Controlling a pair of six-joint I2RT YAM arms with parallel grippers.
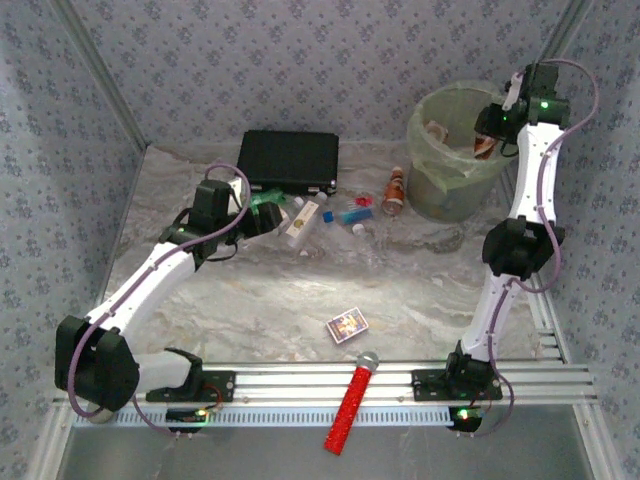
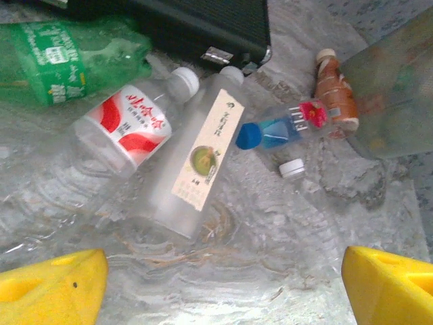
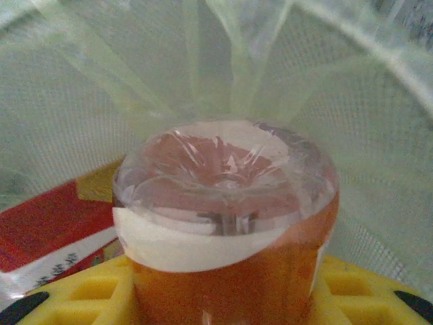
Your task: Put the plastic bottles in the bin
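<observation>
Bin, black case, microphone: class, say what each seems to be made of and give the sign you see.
Bin: translucent pale green plastic, apparently; its contents show through the wall. Black case: matte, probably hard plastic; a shiny, metal-looking latch. Microphone: red textured handle, material unclear; silver head, likely metal mesh.

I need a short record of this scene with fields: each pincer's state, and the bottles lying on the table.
Right pincer: shut on orange-brown plastic bottle, over round pale green translucent bin
Left pincer: open, above bottles on marbled table
Lying there: green plastic bottle; clear bottle with red-white label; frosted bottle with pale label; blue-capped bottle; second orange-brown bottle
</observation>
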